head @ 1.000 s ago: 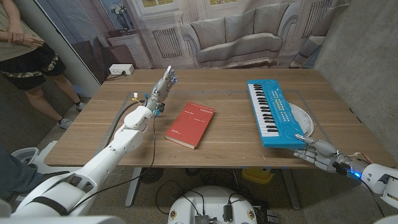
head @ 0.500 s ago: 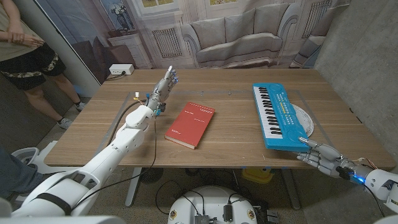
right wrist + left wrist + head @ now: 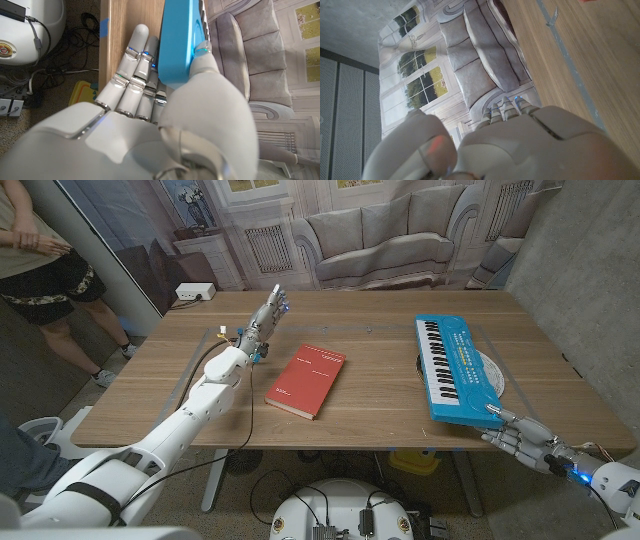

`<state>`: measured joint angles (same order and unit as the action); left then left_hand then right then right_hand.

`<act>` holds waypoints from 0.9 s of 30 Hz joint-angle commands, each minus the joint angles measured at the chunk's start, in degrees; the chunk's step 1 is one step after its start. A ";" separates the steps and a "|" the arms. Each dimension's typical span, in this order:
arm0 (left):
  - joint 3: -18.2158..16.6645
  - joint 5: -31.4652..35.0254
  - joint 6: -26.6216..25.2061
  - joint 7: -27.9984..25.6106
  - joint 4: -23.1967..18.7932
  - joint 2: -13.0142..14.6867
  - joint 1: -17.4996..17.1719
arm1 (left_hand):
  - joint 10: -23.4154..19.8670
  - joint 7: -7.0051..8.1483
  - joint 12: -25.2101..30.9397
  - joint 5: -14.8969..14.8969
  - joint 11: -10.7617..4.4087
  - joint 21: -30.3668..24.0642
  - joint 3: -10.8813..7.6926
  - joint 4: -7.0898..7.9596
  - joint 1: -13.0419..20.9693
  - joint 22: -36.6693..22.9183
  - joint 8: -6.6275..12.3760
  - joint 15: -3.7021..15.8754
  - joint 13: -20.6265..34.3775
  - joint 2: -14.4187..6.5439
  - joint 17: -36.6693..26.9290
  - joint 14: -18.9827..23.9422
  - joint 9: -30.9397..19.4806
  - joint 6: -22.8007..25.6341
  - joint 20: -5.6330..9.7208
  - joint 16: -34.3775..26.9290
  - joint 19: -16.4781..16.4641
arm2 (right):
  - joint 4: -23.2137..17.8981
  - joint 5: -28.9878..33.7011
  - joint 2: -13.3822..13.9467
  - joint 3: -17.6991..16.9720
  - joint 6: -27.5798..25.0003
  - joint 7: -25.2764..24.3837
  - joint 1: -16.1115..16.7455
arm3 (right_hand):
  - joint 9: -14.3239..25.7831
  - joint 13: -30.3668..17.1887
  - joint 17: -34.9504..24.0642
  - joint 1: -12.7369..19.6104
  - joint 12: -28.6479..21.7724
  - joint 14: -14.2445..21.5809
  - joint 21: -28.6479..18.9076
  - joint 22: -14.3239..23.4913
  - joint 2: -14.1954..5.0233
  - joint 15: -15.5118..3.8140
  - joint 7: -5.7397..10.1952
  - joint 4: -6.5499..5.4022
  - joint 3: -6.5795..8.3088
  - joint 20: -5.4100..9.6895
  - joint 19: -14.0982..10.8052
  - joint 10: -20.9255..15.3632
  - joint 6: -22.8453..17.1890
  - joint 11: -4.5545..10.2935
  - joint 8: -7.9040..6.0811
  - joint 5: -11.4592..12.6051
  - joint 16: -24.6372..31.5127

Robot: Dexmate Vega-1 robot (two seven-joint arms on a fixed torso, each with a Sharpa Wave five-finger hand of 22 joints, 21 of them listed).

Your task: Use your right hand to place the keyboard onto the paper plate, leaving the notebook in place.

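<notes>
The blue toy keyboard (image 3: 458, 370) lies lengthwise at the table's right, over most of the white paper plate (image 3: 497, 370), whose rim shows on its right side. My right hand (image 3: 525, 442) is at the keyboard's near end, by the table's front edge. In the right wrist view my right hand (image 3: 165, 115) pinches that end of the keyboard (image 3: 177, 40), thumb on top and fingers underneath. The red notebook (image 3: 306, 380) lies at the table's middle. My left hand (image 3: 265, 320) is held up at the far left with fingers straight, holding nothing.
A person (image 3: 35, 260) stands beyond the table's far left corner. A white power strip (image 3: 195, 292) lies at the table's far left corner. The table's front edge (image 3: 107, 45) runs just under my right hand's fingers.
The keyboard has slid to the right, further over the paper plate, and my right hand has gone right with it. The notebook and my left hand have stayed put.
</notes>
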<state>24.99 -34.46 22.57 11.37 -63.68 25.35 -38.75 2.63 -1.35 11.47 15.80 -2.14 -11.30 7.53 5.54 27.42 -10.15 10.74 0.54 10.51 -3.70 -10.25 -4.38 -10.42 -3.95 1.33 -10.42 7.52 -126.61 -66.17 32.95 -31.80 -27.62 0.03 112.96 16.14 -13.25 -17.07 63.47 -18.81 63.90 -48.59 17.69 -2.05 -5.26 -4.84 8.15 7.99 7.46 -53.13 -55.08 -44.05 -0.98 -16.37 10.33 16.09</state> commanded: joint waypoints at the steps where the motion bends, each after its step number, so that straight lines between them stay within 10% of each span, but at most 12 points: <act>1: 0.36 0.20 0.27 0.94 1.12 -0.51 1.07 | 0.37 0.24 0.03 0.06 0.16 -0.07 0.55 -0.02 0.06 -0.15 0.39 -0.03 0.24 0.29 -0.19 -0.57 -0.18 -0.10 -0.01 -0.31 0.42 | -0.34 0.52 -1.51 0.30 1.96 -0.26 1.91 | 0.24 -0.03 -0.18 6.48 -0.14 6.30 -0.45 0.07 -6.47 -7.58 10.89 -1.37 1.88 5.43 0.36 -8.97 -12.41 8.65 -0.38 0.25 -0.02; 27: -0.18 0.34 -0.21 -0.03 -0.57 0.64 0.35 | 0.23 0.14 0.10 0.07 0.12 -0.07 0.87 0.00 0.14 -0.15 0.40 0.00 0.24 0.17 -0.20 -0.49 -0.18 -0.06 -0.06 -0.35 0.46 | 2.02 0.71 -0.53 2.81 3.66 -1.99 0.05 | 0.60 -0.26 -0.30 6.23 -0.02 5.68 -1.20 -0.09 -6.33 -7.49 11.31 -1.48 1.81 5.41 1.25 -8.73 -12.44 8.85 -0.14 0.20 -0.31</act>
<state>25.03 -34.21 22.67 11.73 -63.93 25.67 -38.25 2.63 -1.35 11.47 15.80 -2.13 -11.30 7.83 5.54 27.41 -10.15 10.74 0.54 10.51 -3.69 -10.25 -4.38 -10.41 -3.95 1.33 -10.42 7.52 -125.69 -65.33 32.17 -29.95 -24.80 -1.33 113.76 16.41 -13.25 -17.17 63.47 -18.81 63.82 -49.47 17.54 -2.06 -5.34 -5.00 8.16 7.99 7.07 -52.09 -55.07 -44.21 -0.98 -16.27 10.17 16.07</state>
